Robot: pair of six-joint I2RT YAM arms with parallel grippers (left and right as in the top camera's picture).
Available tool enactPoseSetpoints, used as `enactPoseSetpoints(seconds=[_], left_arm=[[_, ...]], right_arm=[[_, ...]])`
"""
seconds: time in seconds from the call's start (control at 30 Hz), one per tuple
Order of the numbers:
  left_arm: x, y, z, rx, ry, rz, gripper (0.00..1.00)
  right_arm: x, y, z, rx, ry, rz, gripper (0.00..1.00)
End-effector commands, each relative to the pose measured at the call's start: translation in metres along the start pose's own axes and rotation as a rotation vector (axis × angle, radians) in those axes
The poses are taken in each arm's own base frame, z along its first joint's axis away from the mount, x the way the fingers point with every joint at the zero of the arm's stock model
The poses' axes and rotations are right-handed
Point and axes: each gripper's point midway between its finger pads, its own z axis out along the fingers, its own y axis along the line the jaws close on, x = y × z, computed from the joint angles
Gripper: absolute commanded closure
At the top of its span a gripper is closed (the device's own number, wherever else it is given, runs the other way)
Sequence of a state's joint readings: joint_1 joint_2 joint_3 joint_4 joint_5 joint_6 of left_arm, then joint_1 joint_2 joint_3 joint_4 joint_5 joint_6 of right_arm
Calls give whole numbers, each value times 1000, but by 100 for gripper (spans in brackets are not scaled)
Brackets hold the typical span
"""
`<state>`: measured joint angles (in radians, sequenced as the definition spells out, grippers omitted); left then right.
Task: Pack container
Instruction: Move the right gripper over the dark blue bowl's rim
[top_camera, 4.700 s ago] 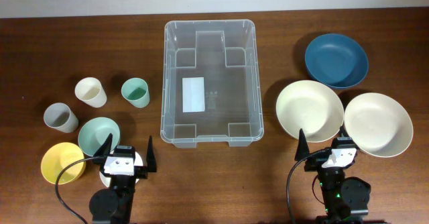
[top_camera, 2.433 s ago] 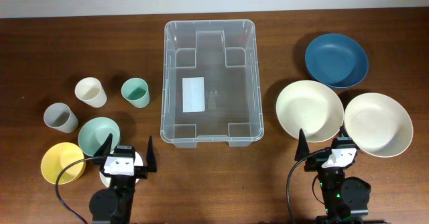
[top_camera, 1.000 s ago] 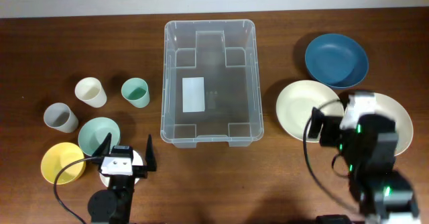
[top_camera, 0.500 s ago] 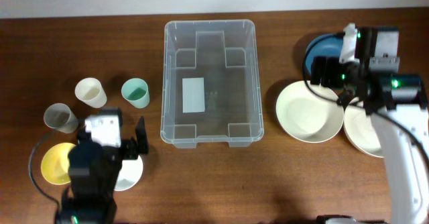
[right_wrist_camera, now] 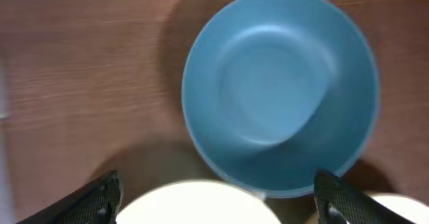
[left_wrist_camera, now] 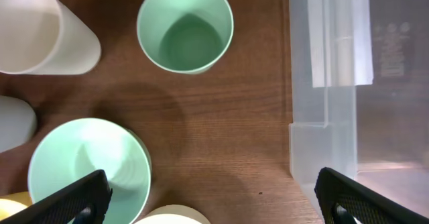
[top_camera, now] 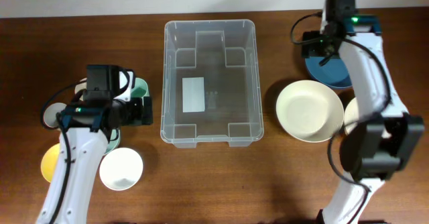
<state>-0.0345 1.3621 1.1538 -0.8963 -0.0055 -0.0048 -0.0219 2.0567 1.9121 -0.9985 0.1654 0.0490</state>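
Observation:
The container [top_camera: 163, 110], a big clear bin with a white label on its floor, stands mid-table with nothing in it; its left wall shows in the left wrist view [left_wrist_camera: 335, 117]. My left gripper [top_camera: 132, 111] hovers open between the cups and the bin, and its fingertips [left_wrist_camera: 214, 207] straddle bare wood and the edges of a green bowl and a white bowl. My right gripper [top_camera: 318, 41] is open above the near rim of a blue bowl [right_wrist_camera: 278, 90]; between its fingertips [right_wrist_camera: 218, 207] lie that rim and the far edge of a cream bowl [right_wrist_camera: 194, 204].
Left of the bin are a green cup [left_wrist_camera: 186, 26], a cream cup [left_wrist_camera: 40, 29], a grey cup [left_wrist_camera: 13, 123], a green bowl [left_wrist_camera: 87, 167], a yellow bowl [top_camera: 50, 163] and a white bowl [top_camera: 120, 168]. A second cream bowl [top_camera: 350, 117] lies half under the right arm.
Both arms have left the front edge. The left one swung over the cups, uncovering the white bowl. The right one reached back to the blue bowl.

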Motion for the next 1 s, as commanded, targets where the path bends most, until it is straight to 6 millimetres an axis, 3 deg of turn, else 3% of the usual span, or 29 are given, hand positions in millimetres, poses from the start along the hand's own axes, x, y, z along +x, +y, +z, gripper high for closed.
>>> enactPoseSetpoints(seconds=[0.0,0.33,0.77,0.97], left_arm=[[-3,-3,3,17,9,-11,1],[-5,-3,3,18,2,-11,0],[-5,-3,3,18,2,-11,0],[-5,-3,3,18,2,-11,1]], right_arm=[[-11,5,22,52,-23,-29,14],[-15,30,72,38,-35,-51,17],[11,17,126,155,59,-72,21],[22,7,141,166,96,-62,23]])
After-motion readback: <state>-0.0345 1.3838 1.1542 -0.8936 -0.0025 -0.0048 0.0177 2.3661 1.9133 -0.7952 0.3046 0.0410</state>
